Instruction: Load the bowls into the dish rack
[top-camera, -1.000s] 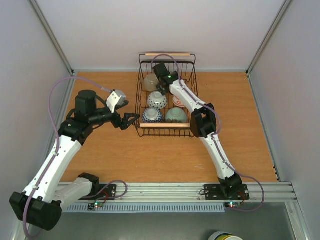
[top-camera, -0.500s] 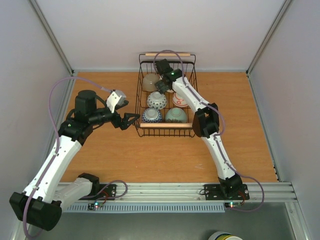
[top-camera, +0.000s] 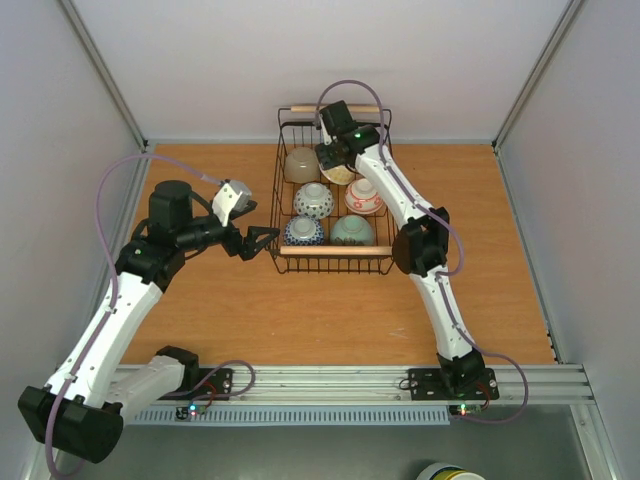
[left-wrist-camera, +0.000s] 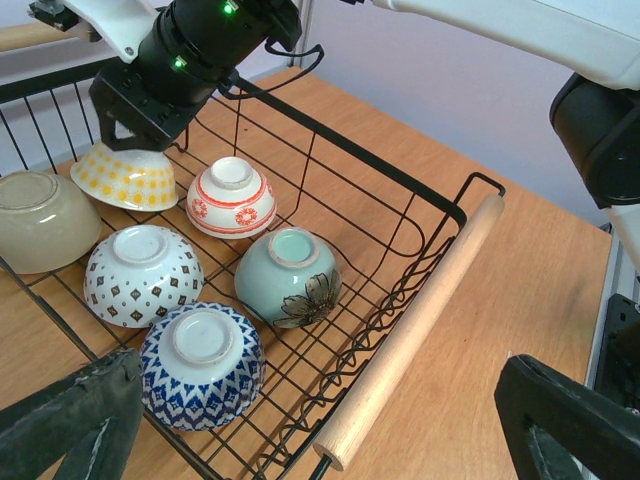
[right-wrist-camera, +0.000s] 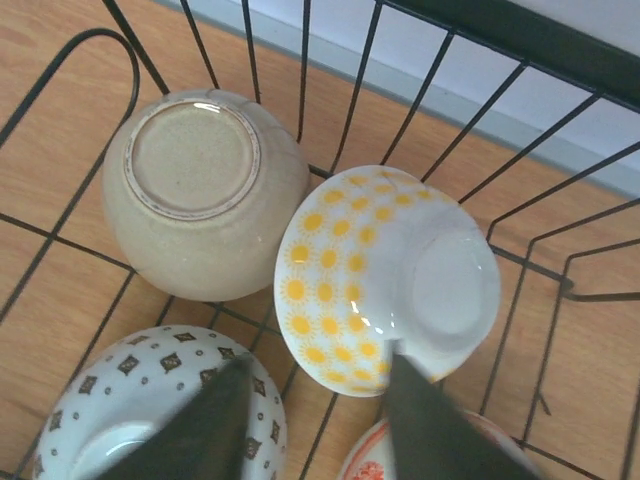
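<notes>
Six bowls (top-camera: 313, 201) are in the dish rack (top-camera: 330, 251), all bottoms up, in two columns of three. The beige bowl (left-wrist-camera: 35, 218) is in the rack's far-left corner. The yellow-dotted bowl (right-wrist-camera: 380, 270) is at the far right, touching it (tilted, not flat). The diamond-print bowl (left-wrist-camera: 142, 273) and red-print bowl (left-wrist-camera: 232, 197) sit mid-row. The blue bowl (left-wrist-camera: 202, 365) and pale green bowl (left-wrist-camera: 288, 290) sit by the near handle. No bowl shows outside the rack, so loading reads as done; at most the tilted one wants settling.

The right gripper (right-wrist-camera: 317, 358) is at the yellow-dotted bowl, fingers closing on its rim. The left gripper (top-camera: 266, 239) is spread wide and empty, off the rack's near-left corner. The rack sits mid far edge of the table (top-camera: 300, 310).
</notes>
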